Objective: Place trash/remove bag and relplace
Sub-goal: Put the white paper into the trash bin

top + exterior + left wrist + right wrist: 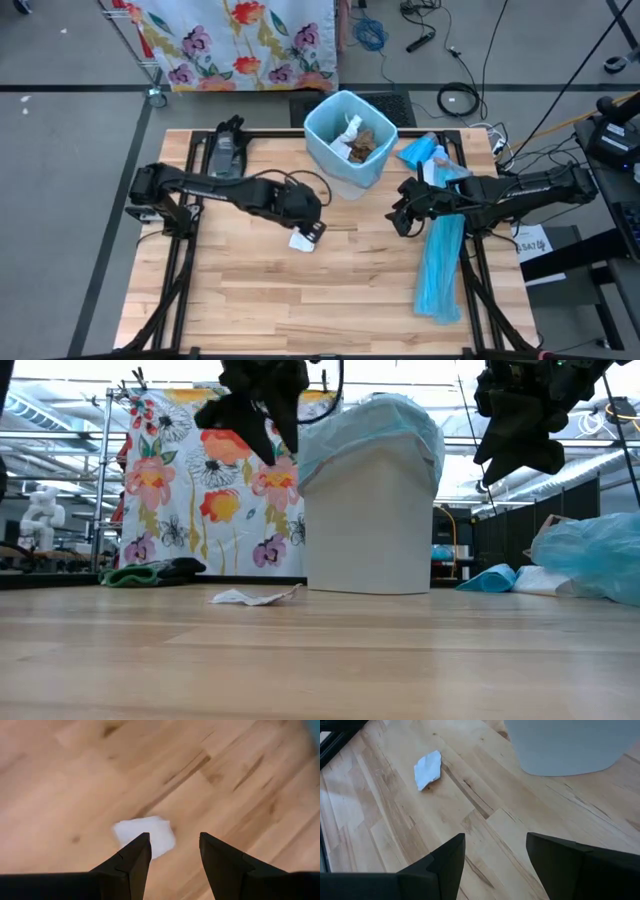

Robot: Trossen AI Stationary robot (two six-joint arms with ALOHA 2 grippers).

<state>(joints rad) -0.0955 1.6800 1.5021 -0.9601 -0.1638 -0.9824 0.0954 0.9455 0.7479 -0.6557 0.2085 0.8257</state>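
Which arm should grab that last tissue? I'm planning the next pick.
Left, probably. The left pincer hangs open right above the tissue, which shows between its fingers in its wrist view. The right pincer is open but farther off.

The wooden table [250, 300] (pale planks) carries a bin [345, 150], tissue [301, 241], blue plastic strip [440, 270].

overhead, table-level, two wrist views
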